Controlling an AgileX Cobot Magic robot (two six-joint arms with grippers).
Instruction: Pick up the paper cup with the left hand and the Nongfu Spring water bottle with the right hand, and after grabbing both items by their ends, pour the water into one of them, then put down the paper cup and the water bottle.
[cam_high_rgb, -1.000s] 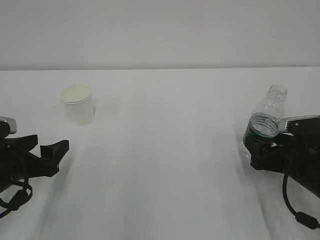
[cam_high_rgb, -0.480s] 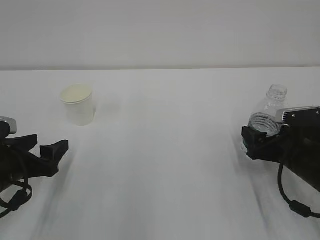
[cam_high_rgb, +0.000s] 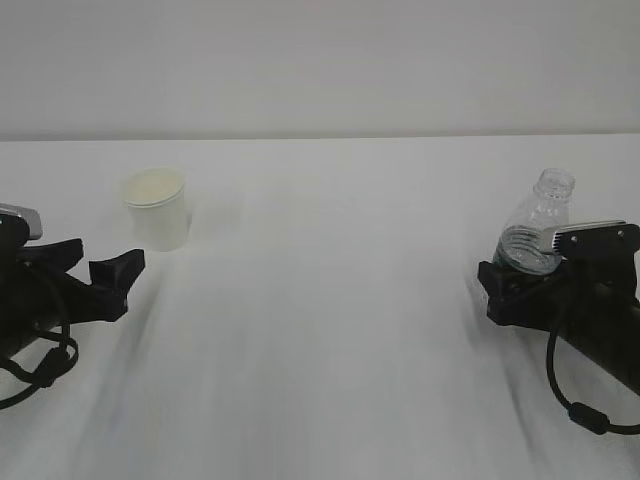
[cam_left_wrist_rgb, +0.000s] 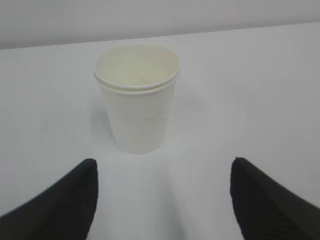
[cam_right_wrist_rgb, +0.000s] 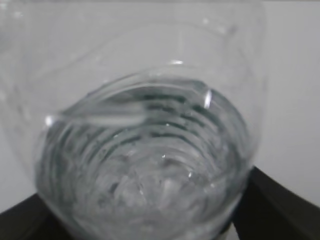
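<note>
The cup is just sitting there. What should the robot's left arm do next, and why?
Probably slide forward a little. The cup stands upright ahead of the open left fingers, centred between them but untouched, so they must reach around it before closing. The right fingers already sit around the bottle.

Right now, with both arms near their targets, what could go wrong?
1. The small clear ribbed plastic bottle has no cap, holds water, and already stands between the right gripper jaws; a bump or a hard squeeze could spill it.
2. The small white paper cup is light and thin; the open left gripper sits short of it, so an off-centre approach may push or crush it.
</note>
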